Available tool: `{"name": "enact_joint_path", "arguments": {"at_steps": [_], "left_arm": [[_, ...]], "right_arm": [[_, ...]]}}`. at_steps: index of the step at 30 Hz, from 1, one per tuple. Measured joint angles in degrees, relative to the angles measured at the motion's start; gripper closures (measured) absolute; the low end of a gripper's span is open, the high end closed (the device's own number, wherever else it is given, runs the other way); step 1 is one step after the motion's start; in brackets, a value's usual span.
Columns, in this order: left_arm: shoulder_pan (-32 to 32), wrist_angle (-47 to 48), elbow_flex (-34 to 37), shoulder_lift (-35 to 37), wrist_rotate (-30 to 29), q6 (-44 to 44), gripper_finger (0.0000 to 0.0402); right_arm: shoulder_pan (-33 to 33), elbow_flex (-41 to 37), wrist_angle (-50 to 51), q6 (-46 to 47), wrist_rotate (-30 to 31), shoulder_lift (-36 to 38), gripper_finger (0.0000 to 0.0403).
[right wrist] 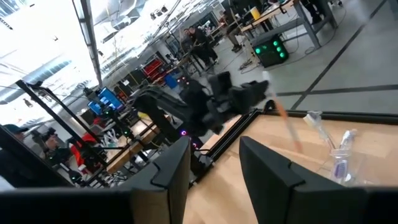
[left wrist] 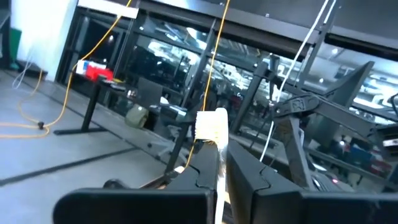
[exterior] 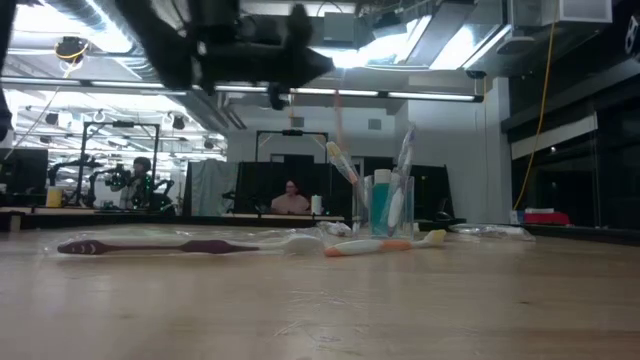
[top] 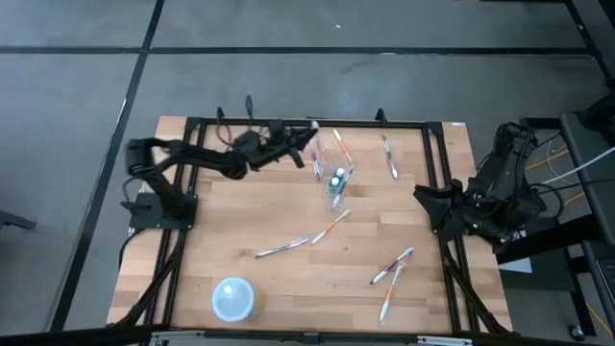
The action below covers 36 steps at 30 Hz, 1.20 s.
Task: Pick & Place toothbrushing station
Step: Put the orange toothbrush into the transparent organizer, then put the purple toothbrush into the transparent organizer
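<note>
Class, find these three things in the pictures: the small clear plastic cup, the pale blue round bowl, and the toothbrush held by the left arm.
Small clear plastic cup (exterior: 387,205): low view, on its front wall.
Pale blue round bowl (top: 233,299): high view, on its centre.
Held white toothbrush (left wrist: 212,126): left wrist view, on its bristle head.

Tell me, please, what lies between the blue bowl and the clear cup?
In the high view, two toothbrushes lie between bowl and cup.

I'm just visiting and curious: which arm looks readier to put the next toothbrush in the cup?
Likely the left. Its gripper is shut on a toothbrush and hangs beside the cup. The right gripper waits open and empty at the table's right edge.
</note>
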<state>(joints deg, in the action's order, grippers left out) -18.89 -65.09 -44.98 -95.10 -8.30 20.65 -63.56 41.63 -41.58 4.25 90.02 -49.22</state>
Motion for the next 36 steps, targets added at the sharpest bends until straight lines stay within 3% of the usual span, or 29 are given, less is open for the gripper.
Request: {"name": "enact_joint_path", "arguments": {"at_steps": [9, 14, 18, 29, 36], "left_arm": [[-0.73, -1.22, -12.93, -17.27, 2.76, -4.05, 0.0395], [-1.12, -1.22, -14.22, -21.73, 1.73, -5.54, 0.0391], [-1.1, 0.07, -14.22, -23.52, 0.07, -2.61, 0.0358], [-1.19, 1.6, -14.22, -21.07, 3.13, -0.23, 0.023], [-3.44, 5.94, -14.22, -12.36, 4.1, -3.51, 0.0201]], "right_arm": [[-3.42, 0.0, 0.01, 1.43, -0.02, 0.82, 0.0261], [-5.48, 0.0, 0.05, 2.28, -0.02, 0.82, 0.0261], [-5.72, 0.0, 2.39, 3.28, -0.01, 0.81, 0.0261], [-5.18, -7.5, 5.22, 19.34, -0.91, -0.15, 0.0261], [-3.56, -12.71, 5.27, 26.92, -1.98, -0.88, 0.0261]]}}
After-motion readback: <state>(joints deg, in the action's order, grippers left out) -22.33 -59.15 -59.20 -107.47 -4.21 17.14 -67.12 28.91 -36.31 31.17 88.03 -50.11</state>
